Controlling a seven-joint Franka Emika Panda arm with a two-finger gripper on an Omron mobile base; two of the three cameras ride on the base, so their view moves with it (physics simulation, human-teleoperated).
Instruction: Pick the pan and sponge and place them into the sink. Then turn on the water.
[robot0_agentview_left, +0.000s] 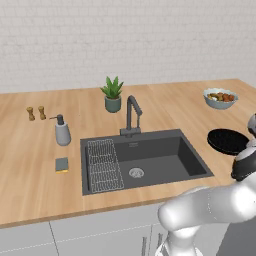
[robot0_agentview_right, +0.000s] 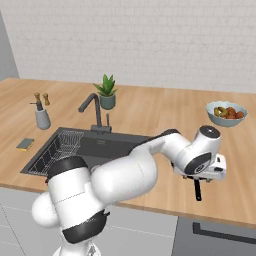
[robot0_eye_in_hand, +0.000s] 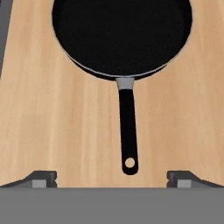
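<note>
Kitchen counter of light wood, contents listed left to right as seen from the left base camera. Two small wooden shakers (robot0_agentview_left: 36, 113) stand farthest from the gripper, at the far left. Grey soap dispenser bottle (robot0_agentview_left: 62, 131) beside them, and in front of it the sponge (robot0_agentview_left: 62, 164): small, square, grey-green on top with a thin yellow layer beneath, lying flat on the counter, just left of the sink (robot0_agentview_left: 192, 160) and well apart from the gripper. The sink is a large dark grey rectangular basin holding a wire grid rack (robot0_agentview_left: 104, 165) along its left side and a round steel drain (robot0_agentview_left: 136, 173) in the middle; the dark angular gooseneck faucet (robot0_agentview_left: 131, 116) rises at its back edge, with a potted green plant (robot0_agentview_left: 112, 94) behind it. Right of the sink lies the pan (robot0_eye_in_hand: 122, 35): round, flat, black inside with a thin pale rim, a short grey neck and a slim black handle ending in a hanging hole. A grey-blue fruit bowl (robot0_agentview_left: 220, 98) sits beyond it. The gripper (robot0_eye_in_hand: 112, 178) hovers over the handle's end with its jaws spread wide, one tip on each side, touching nothing; the pan rests flat on the counter directly ahead of it.
</note>
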